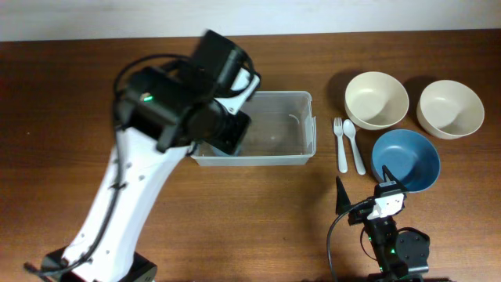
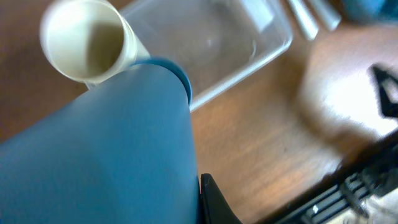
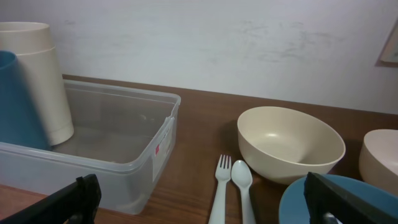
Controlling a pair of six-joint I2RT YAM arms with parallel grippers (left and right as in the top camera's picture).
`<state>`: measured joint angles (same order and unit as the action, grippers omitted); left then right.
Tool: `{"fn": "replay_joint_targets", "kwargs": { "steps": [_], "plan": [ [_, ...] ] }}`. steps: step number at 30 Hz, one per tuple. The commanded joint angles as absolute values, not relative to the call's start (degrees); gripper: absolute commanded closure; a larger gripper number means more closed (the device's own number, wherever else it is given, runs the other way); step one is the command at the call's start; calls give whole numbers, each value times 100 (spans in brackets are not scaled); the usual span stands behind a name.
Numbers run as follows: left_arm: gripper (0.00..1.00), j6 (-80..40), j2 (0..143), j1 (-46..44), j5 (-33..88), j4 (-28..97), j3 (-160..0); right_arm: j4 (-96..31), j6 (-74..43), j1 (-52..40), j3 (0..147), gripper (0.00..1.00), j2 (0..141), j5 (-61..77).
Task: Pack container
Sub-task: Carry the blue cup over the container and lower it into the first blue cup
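Left gripper [image 2: 198, 183] clamped shut on tall blue plastic cup [image 2: 112, 155], at left end of clear rectangular plastic container [image 1: 305, 98] mid-table, right by cream plastic cup [image 3: 37, 81] standing inside. Right gripper [image 3: 211, 208] wide open, empty.

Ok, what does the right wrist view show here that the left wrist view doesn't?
Only the right wrist view: a whole cream bowl on the table and the pale wall behind. Only the left wrist view: straight into the open mouth of the cream cup, which looks empty. Both: the clear container, the blue cup and the cream cup.
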<state>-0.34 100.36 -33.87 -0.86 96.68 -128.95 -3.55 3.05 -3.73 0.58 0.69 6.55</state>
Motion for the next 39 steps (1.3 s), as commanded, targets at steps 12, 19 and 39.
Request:
{"fn": "replay_joint_targets", "kwargs": {
  "steps": [12,19,39],
  "plan": [
    [98,93,10033,-3450,-434,8840,-12285,-388,298,-336,32,1,25,670],
    [99,93,10071,-3446,-436,8949,-12261,-388,298,-336,32,1,25,668],
    [91,91,10169,-3448,-434,8980,-12258,-388,298,-336,32,1,25,670]
  ]
}}
